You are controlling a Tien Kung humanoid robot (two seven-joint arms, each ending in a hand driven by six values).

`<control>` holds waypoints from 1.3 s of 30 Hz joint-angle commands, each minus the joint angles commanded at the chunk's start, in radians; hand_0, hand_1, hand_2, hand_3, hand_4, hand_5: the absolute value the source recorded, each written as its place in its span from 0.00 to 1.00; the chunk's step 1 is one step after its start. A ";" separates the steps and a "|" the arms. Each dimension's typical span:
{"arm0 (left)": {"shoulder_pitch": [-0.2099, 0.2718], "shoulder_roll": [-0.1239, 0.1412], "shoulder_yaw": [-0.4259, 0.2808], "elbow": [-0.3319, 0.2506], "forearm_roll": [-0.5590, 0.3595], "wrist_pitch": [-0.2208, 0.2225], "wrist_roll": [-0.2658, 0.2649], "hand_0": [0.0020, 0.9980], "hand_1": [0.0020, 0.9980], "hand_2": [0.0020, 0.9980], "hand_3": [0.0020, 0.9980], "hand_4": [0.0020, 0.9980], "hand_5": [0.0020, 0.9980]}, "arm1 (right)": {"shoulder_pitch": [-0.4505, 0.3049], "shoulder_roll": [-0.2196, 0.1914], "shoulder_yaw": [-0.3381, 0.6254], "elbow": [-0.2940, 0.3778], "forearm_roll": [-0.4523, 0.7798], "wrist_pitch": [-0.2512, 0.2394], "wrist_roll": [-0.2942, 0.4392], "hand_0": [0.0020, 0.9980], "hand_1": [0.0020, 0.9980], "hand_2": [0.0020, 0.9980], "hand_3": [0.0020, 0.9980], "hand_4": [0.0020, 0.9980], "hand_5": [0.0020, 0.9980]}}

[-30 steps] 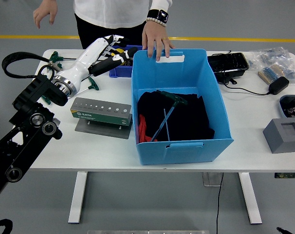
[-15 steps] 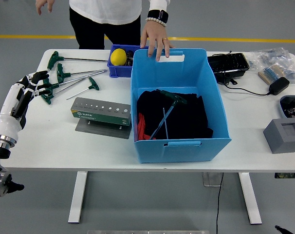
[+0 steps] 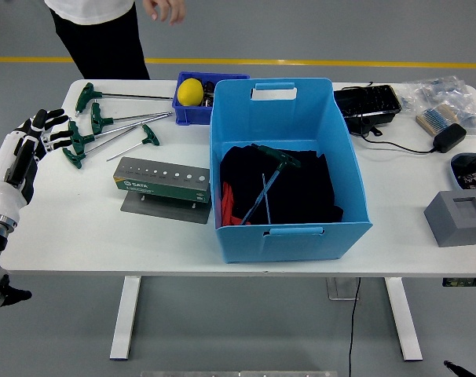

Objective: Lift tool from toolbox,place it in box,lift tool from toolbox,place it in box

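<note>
A big blue box (image 3: 289,228) stands mid-table with black cloth and a green-handled T-wrench (image 3: 269,177) lying inside it. Several green-handled T-wrenches (image 3: 112,129) lie spread on the table at the far left. A grey-green tool holder (image 3: 163,182) with a row of holes sits on a metal plate left of the box. My left hand (image 3: 35,137) hovers at the table's left edge, fingers spread and empty, just left of the wrench handles. My right hand is almost out of view.
A small blue bin (image 3: 197,106) with a yellow ball (image 3: 191,91) stands behind the box's left corner. A black tray (image 3: 369,102), cable, adapter (image 3: 448,137) and a grey foam block (image 3: 458,217) lie at right. A person (image 3: 97,31) stands at the far left, hand (image 3: 166,8) raised off the table.
My left arm swung back from over the small blue bin to the table's left edge. The person let go of the blue box's rim and stepped left.
</note>
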 joint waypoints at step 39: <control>-0.017 -0.012 0.004 -0.004 -0.012 -0.001 0.001 0.69 0.74 0.81 0.77 0.90 0.96 | 0.002 0.001 0.002 -0.001 -0.007 0.000 0.000 0.62 0.59 0.66 0.55 0.78 0.66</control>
